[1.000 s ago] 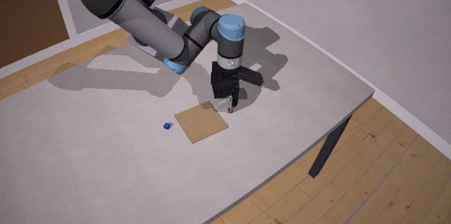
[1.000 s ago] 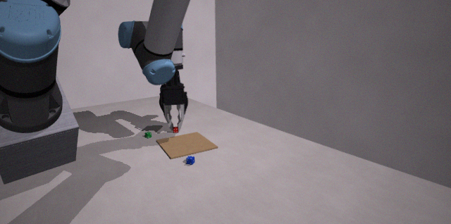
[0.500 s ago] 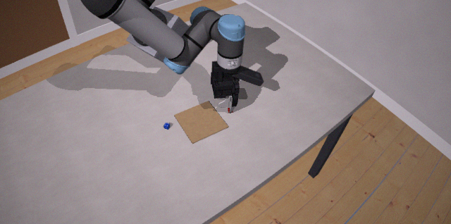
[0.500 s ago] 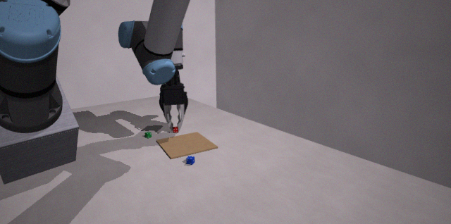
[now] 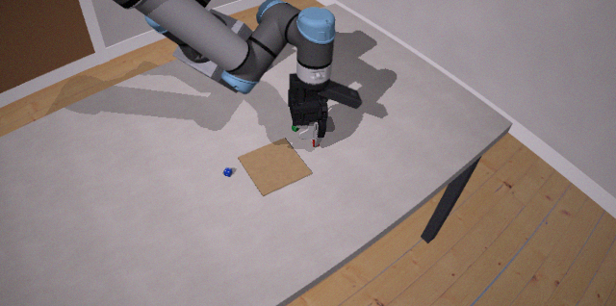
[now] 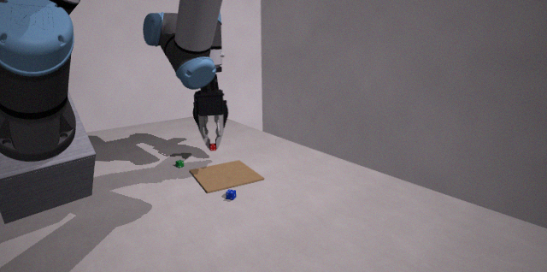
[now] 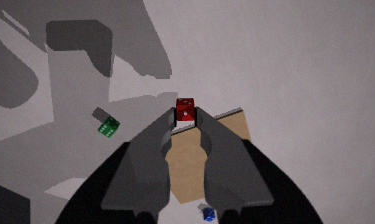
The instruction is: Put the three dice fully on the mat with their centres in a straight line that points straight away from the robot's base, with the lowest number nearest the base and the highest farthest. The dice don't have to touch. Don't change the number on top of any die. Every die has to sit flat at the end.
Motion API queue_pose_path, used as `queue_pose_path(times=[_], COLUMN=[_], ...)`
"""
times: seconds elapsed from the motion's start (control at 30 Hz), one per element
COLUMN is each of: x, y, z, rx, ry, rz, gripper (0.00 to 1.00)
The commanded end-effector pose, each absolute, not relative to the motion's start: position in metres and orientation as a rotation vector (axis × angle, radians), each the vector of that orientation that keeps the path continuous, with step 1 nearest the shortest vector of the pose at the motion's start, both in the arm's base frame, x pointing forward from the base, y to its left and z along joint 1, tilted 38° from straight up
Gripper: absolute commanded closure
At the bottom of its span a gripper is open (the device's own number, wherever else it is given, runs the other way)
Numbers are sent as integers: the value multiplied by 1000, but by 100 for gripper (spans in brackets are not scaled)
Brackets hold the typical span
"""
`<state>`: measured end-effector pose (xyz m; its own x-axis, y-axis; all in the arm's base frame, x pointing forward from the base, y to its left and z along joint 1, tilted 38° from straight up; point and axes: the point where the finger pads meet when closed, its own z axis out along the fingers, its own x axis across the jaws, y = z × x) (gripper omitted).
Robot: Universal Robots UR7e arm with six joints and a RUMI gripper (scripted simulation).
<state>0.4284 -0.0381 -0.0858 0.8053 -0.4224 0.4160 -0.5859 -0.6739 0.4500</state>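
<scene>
My gripper (image 5: 315,140) (image 6: 213,145) (image 7: 185,109) is shut on the red die (image 5: 313,141) (image 6: 213,147) (image 7: 185,109) and holds it a little above the table, just beyond one edge of the mat. The tan square mat (image 5: 274,167) (image 6: 226,176) (image 7: 234,126) has no die on it. A green die (image 5: 295,128) (image 6: 179,163) (image 7: 108,127) lies on the table on the robot-base side of the mat. A blue die (image 5: 227,172) (image 6: 231,194) (image 7: 208,214) lies on the table past the mat's opposite side from the red die. The top numbers are too small to read surely.
The robot's base stands on a grey block (image 6: 51,186) at the table's rear. The arm's shadow falls across the table around the green die. A wall (image 5: 462,32) (image 6: 385,71) runs along one side of the table (image 5: 144,210).
</scene>
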Motion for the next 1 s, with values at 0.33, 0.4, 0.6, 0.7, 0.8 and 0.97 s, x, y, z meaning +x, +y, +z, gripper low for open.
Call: queue_pose_path(times=[0.33, 0.4, 0.6, 0.7, 0.8, 0.97], x=[423, 422, 422, 422, 422, 421], y=[1, 3, 5, 6, 6, 5], z=[-37, -33, -30, -30, -30, -30], rx=[2408, 2408, 2408, 2408, 2408, 2408], ry=[-745, -745, -745, -745, -745, -743], rz=[366, 366, 366, 366, 366, 362], gripper=[100, 100, 100, 100, 100, 100])
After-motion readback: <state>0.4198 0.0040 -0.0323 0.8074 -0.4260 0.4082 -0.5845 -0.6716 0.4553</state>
